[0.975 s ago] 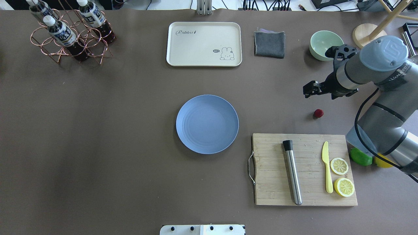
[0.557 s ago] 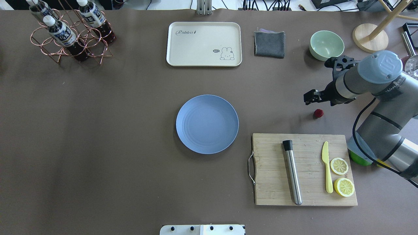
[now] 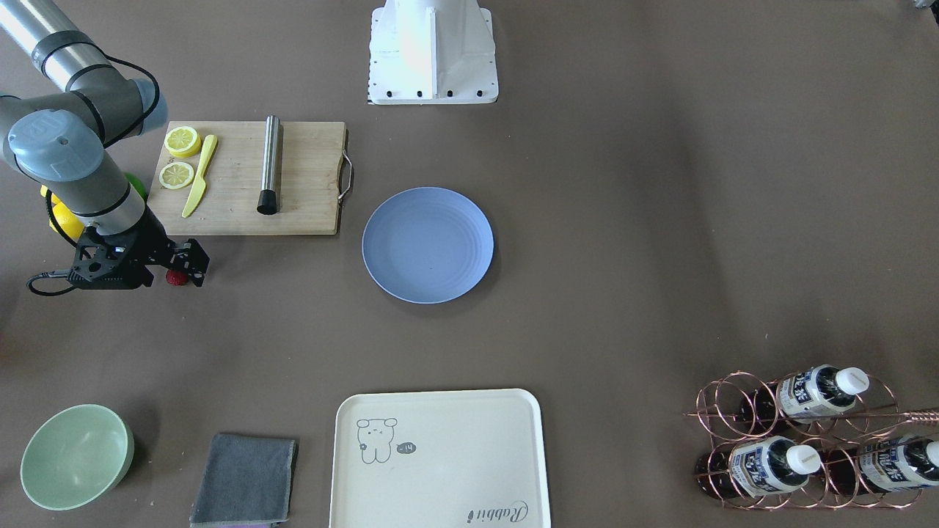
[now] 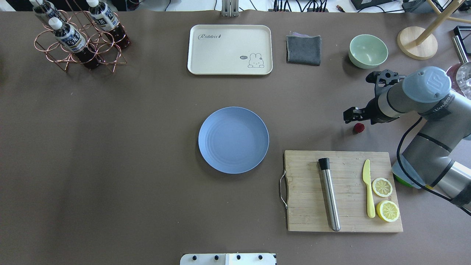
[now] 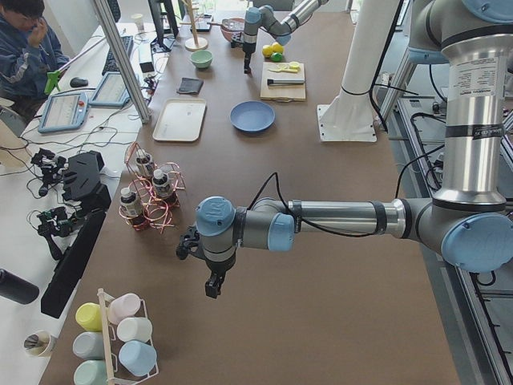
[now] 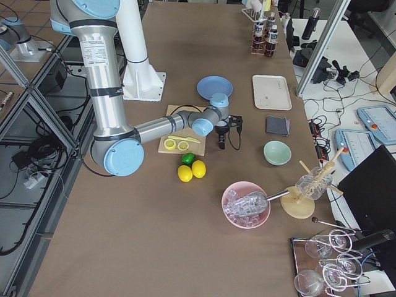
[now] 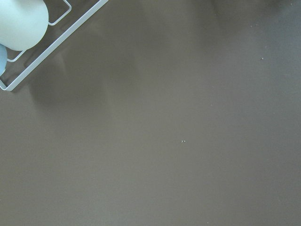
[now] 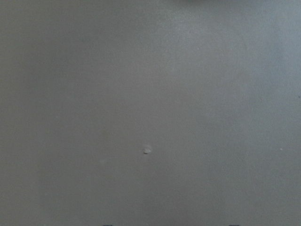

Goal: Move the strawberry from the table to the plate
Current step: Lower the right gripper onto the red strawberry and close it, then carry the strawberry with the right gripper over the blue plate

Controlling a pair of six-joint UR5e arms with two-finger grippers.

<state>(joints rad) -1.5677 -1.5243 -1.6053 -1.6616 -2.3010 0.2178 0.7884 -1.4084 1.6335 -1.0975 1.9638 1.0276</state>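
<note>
The strawberry [image 4: 358, 127] is a tiny dark red berry lying on the brown table [image 4: 110, 147], just beyond the cutting board's far edge. My right gripper [image 4: 349, 115] hangs low right beside it, pointing down, on its far side in the overhead view. In the front-facing view the strawberry [image 3: 174, 277] peeks out partly hidden behind the right gripper [image 3: 196, 270]. The gripper looks open and holds nothing. The light blue plate [image 4: 233, 140] sits empty at the table's middle. My left gripper [image 5: 212, 285] shows only in the exterior left view, empty, but I cannot tell whether it is open or closed.
A wooden cutting board [image 4: 305, 206] carries a steel muddler [image 4: 329, 195], a yellow knife [image 4: 368, 187] and two lemon slices. Beyond the strawberry stand a mint bowl [image 4: 368, 50] and a grey cloth [image 4: 303, 49]. A cream tray [image 4: 230, 49] and a bottle rack [image 4: 79, 36] sit at the far edge.
My right arm has lowered, bringing the gripper from just beyond and above the strawberry to right beside it. The strawberry and plate have not moved.
</note>
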